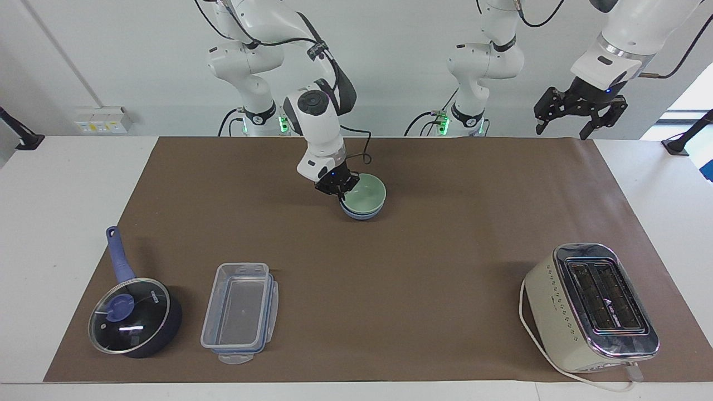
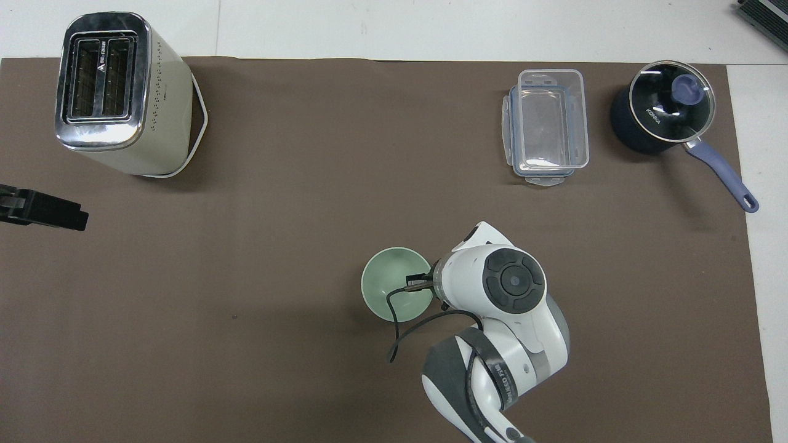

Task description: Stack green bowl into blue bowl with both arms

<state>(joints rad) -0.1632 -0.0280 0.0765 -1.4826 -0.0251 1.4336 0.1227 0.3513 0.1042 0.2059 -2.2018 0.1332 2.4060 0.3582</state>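
The pale green bowl (image 1: 366,192) sits nested in the periwinkle-blue bowl (image 1: 362,214), near the middle of the brown mat and closer to the robots. Only the blue bowl's lower band shows under it. In the overhead view the green bowl (image 2: 391,284) covers the blue bowl fully. My right gripper (image 1: 337,187) is shut on the green bowl's rim, on the side toward the right arm's end; in the overhead view the wrist hides most of the gripper. My left gripper (image 1: 579,115) is open and empty, held high over the left arm's end of the table, waiting.
A cream toaster (image 1: 590,306) stands farther from the robots at the left arm's end. A clear lidded container (image 1: 240,312) and a dark blue saucepan with a glass lid (image 1: 133,314) sit farther from the robots at the right arm's end.
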